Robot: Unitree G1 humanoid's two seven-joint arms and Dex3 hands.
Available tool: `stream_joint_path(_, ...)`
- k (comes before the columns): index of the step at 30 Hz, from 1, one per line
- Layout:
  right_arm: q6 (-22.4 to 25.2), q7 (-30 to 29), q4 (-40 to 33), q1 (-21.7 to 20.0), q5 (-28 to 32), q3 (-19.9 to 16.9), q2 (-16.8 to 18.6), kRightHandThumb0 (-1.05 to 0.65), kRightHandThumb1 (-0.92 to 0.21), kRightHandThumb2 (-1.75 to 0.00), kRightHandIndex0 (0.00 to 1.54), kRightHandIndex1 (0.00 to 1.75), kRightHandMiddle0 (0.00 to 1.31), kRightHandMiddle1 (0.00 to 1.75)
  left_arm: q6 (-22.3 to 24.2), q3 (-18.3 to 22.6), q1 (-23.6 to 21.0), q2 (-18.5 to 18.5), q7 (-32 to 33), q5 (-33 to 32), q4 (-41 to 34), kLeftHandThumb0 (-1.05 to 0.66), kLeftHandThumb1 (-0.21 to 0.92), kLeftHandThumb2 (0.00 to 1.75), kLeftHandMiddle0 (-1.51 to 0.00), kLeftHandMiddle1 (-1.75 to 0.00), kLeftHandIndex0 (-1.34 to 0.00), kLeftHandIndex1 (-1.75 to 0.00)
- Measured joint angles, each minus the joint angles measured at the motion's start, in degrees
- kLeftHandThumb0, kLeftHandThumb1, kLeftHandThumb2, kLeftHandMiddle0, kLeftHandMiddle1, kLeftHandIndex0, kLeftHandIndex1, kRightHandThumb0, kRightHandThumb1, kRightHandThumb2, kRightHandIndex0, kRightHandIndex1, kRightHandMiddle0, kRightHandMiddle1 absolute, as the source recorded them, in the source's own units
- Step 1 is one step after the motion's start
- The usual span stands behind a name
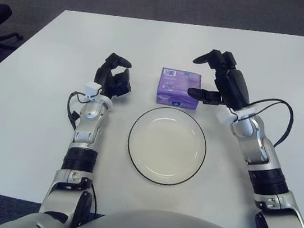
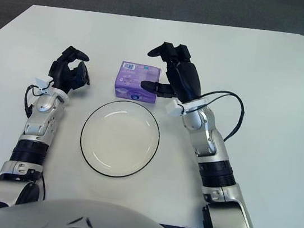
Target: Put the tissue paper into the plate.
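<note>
Purple tissue pack [image 1: 179, 87], white barcode label at one corner, print unreadable

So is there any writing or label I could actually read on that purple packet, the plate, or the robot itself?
Purple tissue packet: a white barcode patch at its far left corner and pale print on top, all too small to read.
Plate: no text.
Right hand, reaching at the packet's right end, and left hand, to the packet's left: no readable markings.
White table: no text.
</note>
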Motion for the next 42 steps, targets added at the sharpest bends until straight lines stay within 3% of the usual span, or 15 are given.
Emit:
stream_joint_path(5, -0.48, 2.67, 0.04, -1.58, -1.23, 1.46, -1.42, -1.03, -0.92, -0.71, 0.00, 0.39, 0.00, 0.75, 0.00, -0.01, 0.00, 0.02, 0.00, -0.01, 0.00, -0.40, 0.59, 0.98, -1.10, -1.75, -0.41, -1.75)
stream_joint_path(12, 0.10, 6.67, 0.04, -2.97, -1.99, 3.13, -1.84, -1.05, -0.92, -0.79, 0.00, 0.14, 0.00, 0.60, -0.01, -0.08, 0.00, -0.03, 0.05, 0.00, 0.00, -0.40, 0.58, 0.99, -1.12, -1.75, -0.41, -1.75)
stream_joint_path(27, 3.41, 12.90, 1.92, -4.52, -2.35, 5.75, -1.61, -1.05, -0.92, -0.82, 0.00, 0.00, 0.00, 0.41, -0.15, -0.17, 0.00, -0.01, 0.13, 0.06, 0.01, -0.40, 0.59, 0.98, -1.11, -1.75, -0.41, -1.75)
stream_joint_path(42, 4.93, 13.45, 6.72, -7.54, -3.79, 8.19, 0.10, -1.05, -0.92, -0.78, 0.00, 0.00, 0.00, 0.34, -0.30, -0.20, 0.00, -0.02, 0.14, 0.05, 0.01, -0.40, 0.59, 0.98, -1.11, -1.75, -0.41, -1.75)
